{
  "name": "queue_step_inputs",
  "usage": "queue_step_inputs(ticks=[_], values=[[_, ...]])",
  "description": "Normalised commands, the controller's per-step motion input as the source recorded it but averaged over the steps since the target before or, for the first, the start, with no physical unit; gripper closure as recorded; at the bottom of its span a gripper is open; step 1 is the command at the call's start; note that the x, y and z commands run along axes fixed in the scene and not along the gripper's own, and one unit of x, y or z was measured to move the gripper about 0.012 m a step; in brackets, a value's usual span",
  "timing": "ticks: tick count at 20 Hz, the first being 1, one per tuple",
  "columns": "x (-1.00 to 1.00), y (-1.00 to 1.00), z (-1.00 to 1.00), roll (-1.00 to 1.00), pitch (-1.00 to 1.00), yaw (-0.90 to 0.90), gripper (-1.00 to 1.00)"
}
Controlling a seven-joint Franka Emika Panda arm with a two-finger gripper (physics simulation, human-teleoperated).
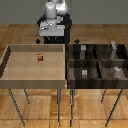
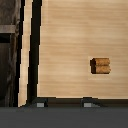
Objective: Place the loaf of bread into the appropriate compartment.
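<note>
- Loaf of bread (image 1: 39, 58) (image 2: 100, 65): lies alone on floor of light wooden tray (image 1: 10, 62) (image 2: 65, 30), toward the tray's far side, roughly mid-width. Orange-brown w/ darker side. Nothing touching it.
- Tray: shallow, raised walls, on thin legs, at the exterior view's left. Only content is the loaf.
- Hand (image 1: 51, 29): raised above far edge of tray, well apart from loaf, holding nothing. Two fingertips (image 2: 40, 103) show at edge of wrist view, set fairly wide apart.
- Dark bin (image 1: 95, 80): four-part, dark-brown walls, just beside tray at the exterior view's right, also on legs.
- Near quarter next to tray (image 1: 81, 77): holds one small low grey block (image 1: 84, 73).
- Near quarter at the exterior view's right: whitish rounded item (image 1: 116, 69).
- Far quarters: tall grey boxes, one in each (image 1: 83, 49) and (image 1: 114, 48); detail too blurred to say more.
- Arm base (image 1: 54, 22) stands behind tray. Floor wooden.
</note>
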Motion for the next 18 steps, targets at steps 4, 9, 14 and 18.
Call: queue_step_inputs(ticks=[4, 9, 14, 18], values=[[0.0, -0.25, 0.0, 0.0, 0.0, 0.0, -1.0], [0.0, -0.6, 0.0, 0.0, 0.0, 0.0, -1.0], [0.0, -1.0, 0.0, 0.0, 0.0, 0.0, -1.0], [0.25, -0.5, 0.0, 0.0, 0.0, 0.0, -1.0]])
